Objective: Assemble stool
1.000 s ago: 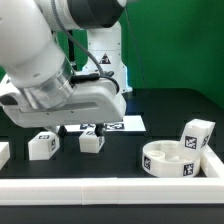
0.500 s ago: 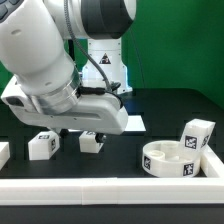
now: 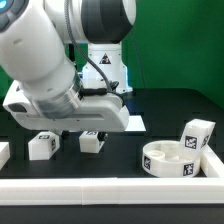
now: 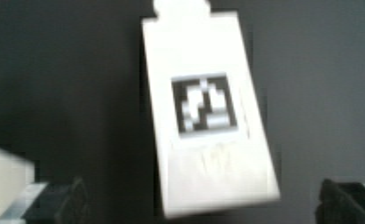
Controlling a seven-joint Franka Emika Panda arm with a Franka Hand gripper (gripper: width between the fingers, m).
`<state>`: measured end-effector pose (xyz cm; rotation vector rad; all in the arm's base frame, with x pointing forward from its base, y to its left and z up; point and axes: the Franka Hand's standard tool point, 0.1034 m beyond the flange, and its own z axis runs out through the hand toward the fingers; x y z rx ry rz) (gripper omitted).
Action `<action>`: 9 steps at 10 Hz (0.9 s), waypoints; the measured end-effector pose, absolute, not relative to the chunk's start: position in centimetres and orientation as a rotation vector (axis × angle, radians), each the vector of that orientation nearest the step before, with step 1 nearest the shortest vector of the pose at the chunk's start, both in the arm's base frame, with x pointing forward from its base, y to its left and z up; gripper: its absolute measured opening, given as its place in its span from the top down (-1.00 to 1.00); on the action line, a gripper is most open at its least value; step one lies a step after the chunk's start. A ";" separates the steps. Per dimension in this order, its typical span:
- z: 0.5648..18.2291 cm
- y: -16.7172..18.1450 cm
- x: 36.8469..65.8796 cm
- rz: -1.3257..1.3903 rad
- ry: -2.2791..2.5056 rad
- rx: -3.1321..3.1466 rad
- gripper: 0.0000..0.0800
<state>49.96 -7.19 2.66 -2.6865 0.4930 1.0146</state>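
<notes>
robot arm's gripper (image 4: pixel 200 205) hung low over a black table (image 3: pixel 172 112), jaws spread wide, holding nothing. in the wrist view a white tagged leg (image 4: pixel 200 110) lay lengthwise between the fingertips (image 4: pixel 54 205), prob. lined up for a pick. the round seat (image 3: pixel 168 160) sat at the exterior view's right, near the white rail (image 3: pixel 100 190), w/ another leg (image 3: pixel 196 135) just beside it. green backdrop (image 3: pixel 165 40) behind.

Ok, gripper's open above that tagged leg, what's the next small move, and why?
Probably lower straight down around the leg. In the wrist view the gripper stands open, fingers either side of that leg, and nothing is held. The picture is blurred, so go slowly.
</notes>
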 end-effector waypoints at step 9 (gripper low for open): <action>1.3 -6.4 49.0 1.205 0.494 -2.603 -0.57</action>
